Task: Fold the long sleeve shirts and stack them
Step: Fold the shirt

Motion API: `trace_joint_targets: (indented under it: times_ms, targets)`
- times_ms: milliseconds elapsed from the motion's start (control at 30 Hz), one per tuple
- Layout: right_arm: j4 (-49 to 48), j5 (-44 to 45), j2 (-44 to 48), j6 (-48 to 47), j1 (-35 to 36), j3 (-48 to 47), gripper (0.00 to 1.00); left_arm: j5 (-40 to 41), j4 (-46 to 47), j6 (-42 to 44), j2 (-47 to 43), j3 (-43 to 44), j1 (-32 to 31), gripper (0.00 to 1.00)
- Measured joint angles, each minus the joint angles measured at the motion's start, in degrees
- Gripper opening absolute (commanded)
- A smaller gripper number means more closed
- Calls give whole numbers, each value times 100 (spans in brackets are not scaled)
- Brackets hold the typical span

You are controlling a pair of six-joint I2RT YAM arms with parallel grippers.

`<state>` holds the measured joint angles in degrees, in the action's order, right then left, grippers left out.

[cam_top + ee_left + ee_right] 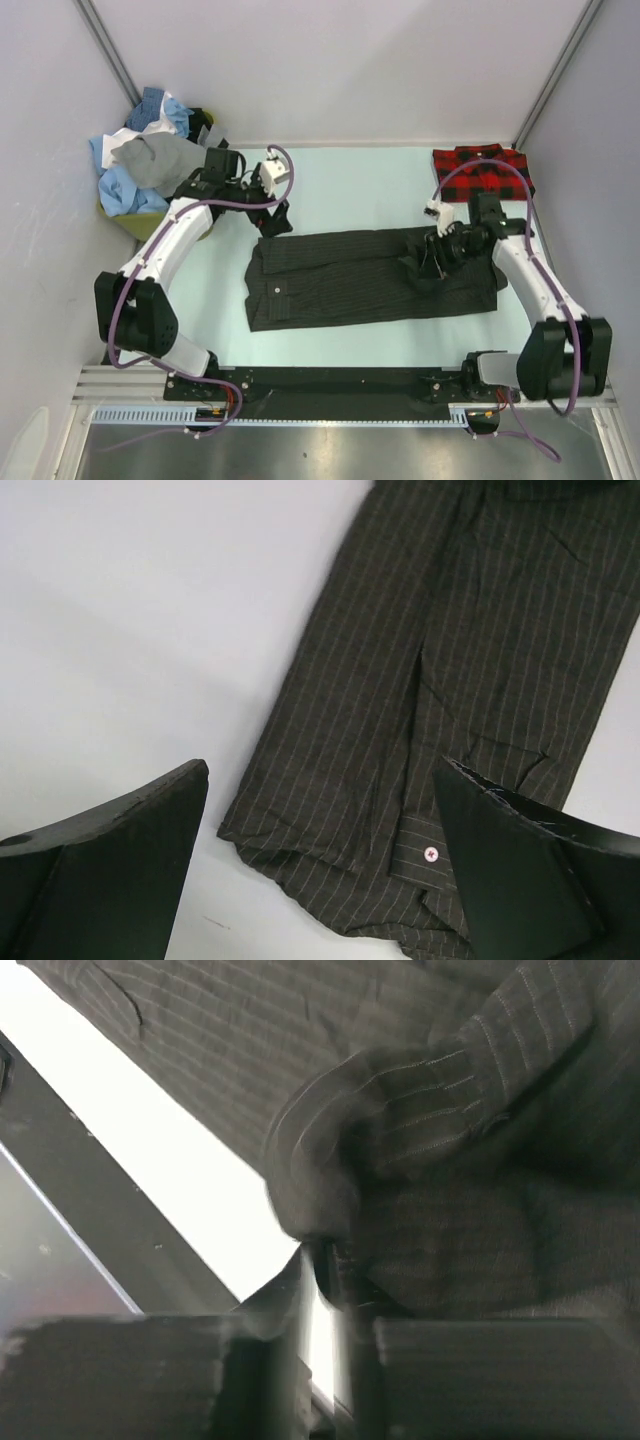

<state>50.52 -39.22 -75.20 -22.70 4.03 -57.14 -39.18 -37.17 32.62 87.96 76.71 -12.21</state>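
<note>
A dark charcoal pinstriped shirt [370, 275] lies flat across the middle of the table, folded into a long band with a sleeve cuff at the near left. My left gripper [275, 218] hovers open and empty over the shirt's far left corner. In the left wrist view the gripper [322, 772] has its jaws wide apart above a buttoned cuff [428, 852] and the shirt's edge. My right gripper [430, 257] is shut on a raised fold of the charcoal shirt [400, 1130]. In the right wrist view the gripper [325, 1260] pinches this bunched cloth. A folded red-and-black plaid shirt [482, 170] lies at the back right.
A heap of blue, white and grey shirts [150, 160] fills a yellow-green bin at the back left, off the table's corner. White walls close in the pale table [350, 185] on three sides. A black rail [330, 385] runs along the near edge.
</note>
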Motion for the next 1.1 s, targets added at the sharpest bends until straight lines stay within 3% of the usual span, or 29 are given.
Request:
trace_joint_targets:
  times_ms: [33,167,300,333,467,633,833,933,1033,1100]
  targets:
    - [125,33,175,11,-59,59,62,0,-13,96,-57,-68,-66,100]
    - [238,417,479,22,-319,-66,68,4,-22,227,-120,-179,-170,99]
    - [55,1113,249,37,7,-560,64,87,55,177,-164,-356,-170,99]
    - [-33,1279,197,33,203,-675,58,125,103,136,-181,-420,-170,99]
    - [-376,1670,55,-13,1099,-938,52,240,341,-116,-372,-741,-170,100]
    - [-603,2251,-424,61,1720,-848,63,352,533,-396,-673,-1001,-170,100]
    - [-885,2940,-1512,260,1753,-479,64,452,748,-621,-903,-1180,-170,99]
    - [-968,3064,-1845,337,1753,-452,60,461,776,-667,-938,-1228,-170,99]
    - [-1130,3147,-2028,404,1755,-442,46,511,800,-678,-986,-1276,-168,99]
    - [-1237,3191,-2079,459,1755,-411,30,551,817,-682,-1043,-1314,-166,99]
